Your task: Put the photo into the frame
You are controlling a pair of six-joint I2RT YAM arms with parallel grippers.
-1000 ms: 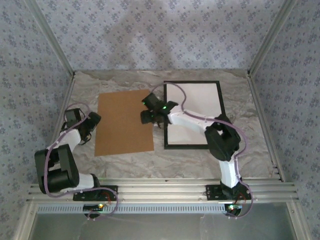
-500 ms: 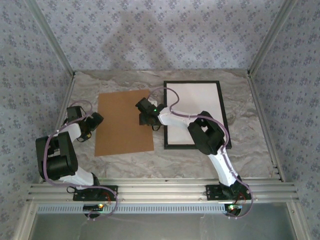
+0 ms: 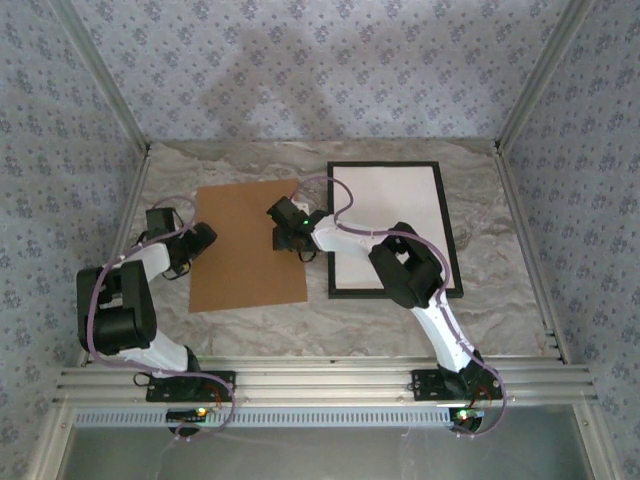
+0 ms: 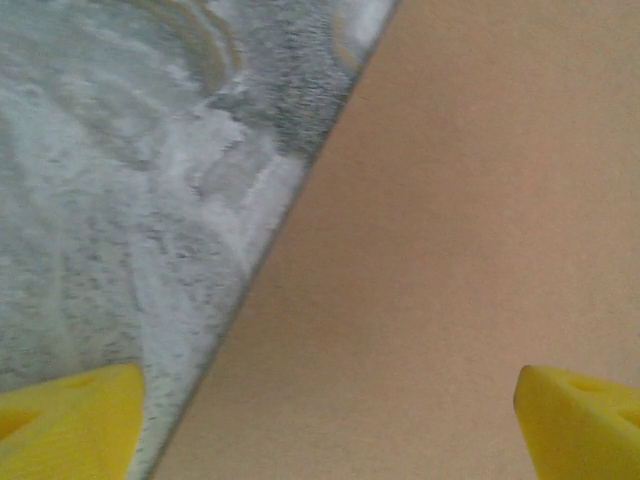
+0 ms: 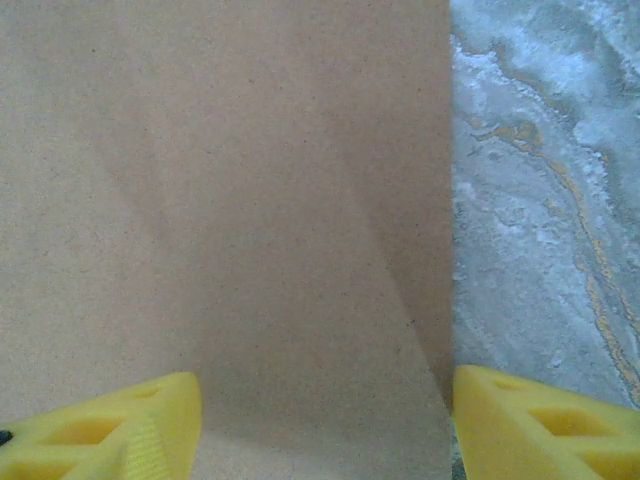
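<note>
Right pincer (image 5: pixel 325 420) farther left over brown board (image 3: pixel 245 250), spread, left pincer (image 4: pixel 325 425) likewise; frame (image 3: pixel 385 164) long axis near-to-far

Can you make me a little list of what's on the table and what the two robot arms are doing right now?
table: grey marbled top
board: plain brown, lying flat, left of the frame
frame: black, lying flat on the right
white sheet: inside the frame, no picture showing
left end effector: open, at the board's left edge
right end effector: open, at the board's right edge
held: nothing
</note>
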